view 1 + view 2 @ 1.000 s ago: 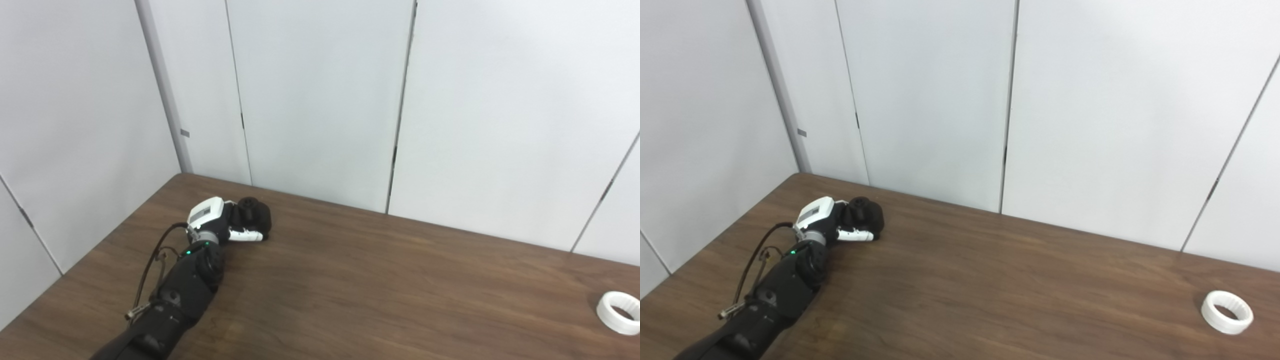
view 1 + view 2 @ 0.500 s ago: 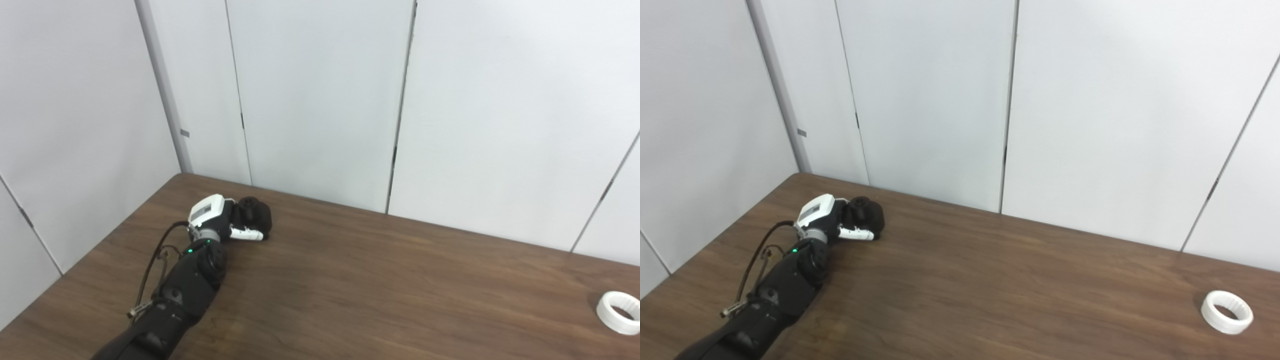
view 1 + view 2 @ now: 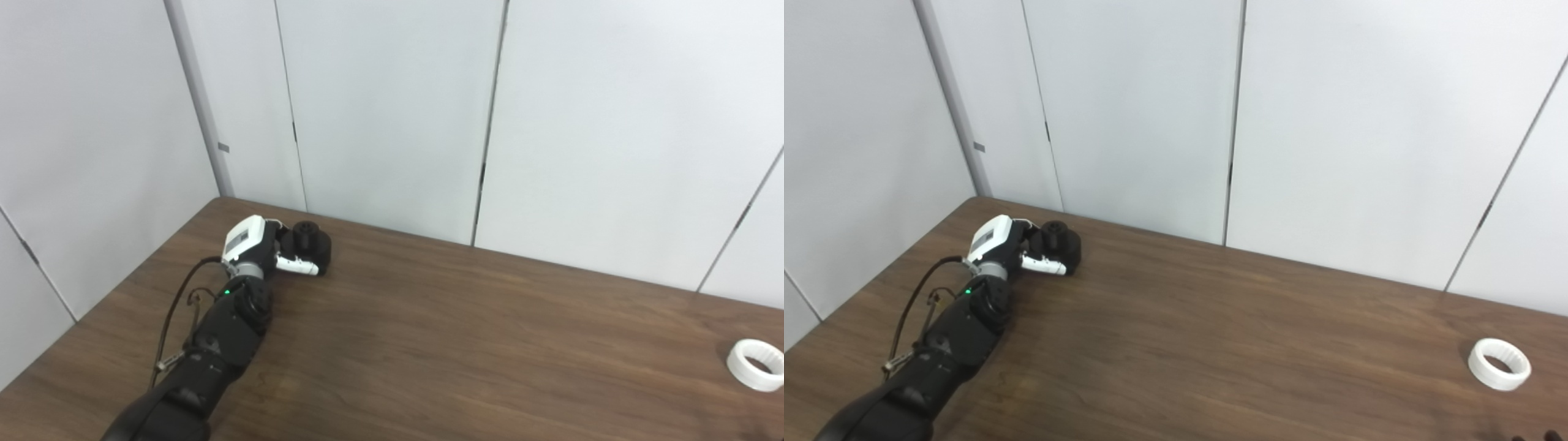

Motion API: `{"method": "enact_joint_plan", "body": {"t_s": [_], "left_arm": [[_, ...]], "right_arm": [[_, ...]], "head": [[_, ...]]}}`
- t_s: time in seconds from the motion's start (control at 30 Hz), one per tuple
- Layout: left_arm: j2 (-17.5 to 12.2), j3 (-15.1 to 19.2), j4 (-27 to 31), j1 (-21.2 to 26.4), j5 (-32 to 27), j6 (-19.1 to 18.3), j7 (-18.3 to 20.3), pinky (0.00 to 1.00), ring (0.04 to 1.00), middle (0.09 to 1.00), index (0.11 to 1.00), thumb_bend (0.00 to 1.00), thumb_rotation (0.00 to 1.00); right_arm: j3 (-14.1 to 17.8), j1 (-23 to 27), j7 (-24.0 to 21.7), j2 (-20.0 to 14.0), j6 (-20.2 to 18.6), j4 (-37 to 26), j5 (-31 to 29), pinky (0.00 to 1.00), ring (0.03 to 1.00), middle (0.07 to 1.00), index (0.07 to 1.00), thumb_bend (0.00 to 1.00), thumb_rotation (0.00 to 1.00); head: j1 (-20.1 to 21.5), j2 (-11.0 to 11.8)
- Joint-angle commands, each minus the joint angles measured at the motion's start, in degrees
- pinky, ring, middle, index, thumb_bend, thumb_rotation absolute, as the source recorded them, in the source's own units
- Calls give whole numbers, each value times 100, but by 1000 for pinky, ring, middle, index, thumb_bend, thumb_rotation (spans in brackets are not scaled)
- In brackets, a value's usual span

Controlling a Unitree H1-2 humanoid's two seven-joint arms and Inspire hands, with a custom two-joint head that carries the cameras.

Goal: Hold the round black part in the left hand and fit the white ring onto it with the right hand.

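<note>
Round black part [image 3: 310,239] is grasped by left hand [image 3: 264,251] fingers on the worktop [image 3: 429,343]. White ring [image 3: 755,365], judged light and rigid, is best pinched at its rim; right hand unseen, state cannot be told

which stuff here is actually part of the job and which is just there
Part of the job:
- round black part, far left of the table, with the left hand wrapped around it
- white ring, lying alone near the right edge

Just there:
- wooden table
- white wall panels
Nothing else lies on the table. The right hand is not clearly in view.
</note>
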State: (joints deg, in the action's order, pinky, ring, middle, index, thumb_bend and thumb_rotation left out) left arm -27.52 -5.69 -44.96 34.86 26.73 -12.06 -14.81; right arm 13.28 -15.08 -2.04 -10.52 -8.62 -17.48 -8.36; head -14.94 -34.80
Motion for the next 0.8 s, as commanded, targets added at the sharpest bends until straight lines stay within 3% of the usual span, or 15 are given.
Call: {"method": "enact_joint_plan", "body": {"t_s": [0.0, 0.2, 0.43, 0.77], "left_arm": [[-26, -21, 97, 209, -54, 85, 58, 684, 773, 727, 481, 523, 47], [-27, -15, 304, 111, -66, 96, 87, 665, 773, 721, 482, 524, 49], [5, 3, 1109, -217, -151, 122, 339, 684, 800, 753, 481, 523, 49], [316, -210, 3088, -866, -139, -23, 1091, 725, 829, 769, 482, 521, 48]], "right_arm": [[47, -41, 15, -69, -26, -86, 22, 1000, 972, 905, 982, 622, 1000], [9, -59, 18, -58, -120, -173, 95, 1000, 980, 910, 984, 619, 1000], [-22, -54, -180, -74, -5, -119, -200, 1000, 997, 930, 998, 610, 1000], [-144, -62, -84, 104, -303, -471, -223, 1000, 985, 919, 978, 603, 1000]], "head": [[13, -7], [140, -23], [460, -110], [1087, -302]]}}
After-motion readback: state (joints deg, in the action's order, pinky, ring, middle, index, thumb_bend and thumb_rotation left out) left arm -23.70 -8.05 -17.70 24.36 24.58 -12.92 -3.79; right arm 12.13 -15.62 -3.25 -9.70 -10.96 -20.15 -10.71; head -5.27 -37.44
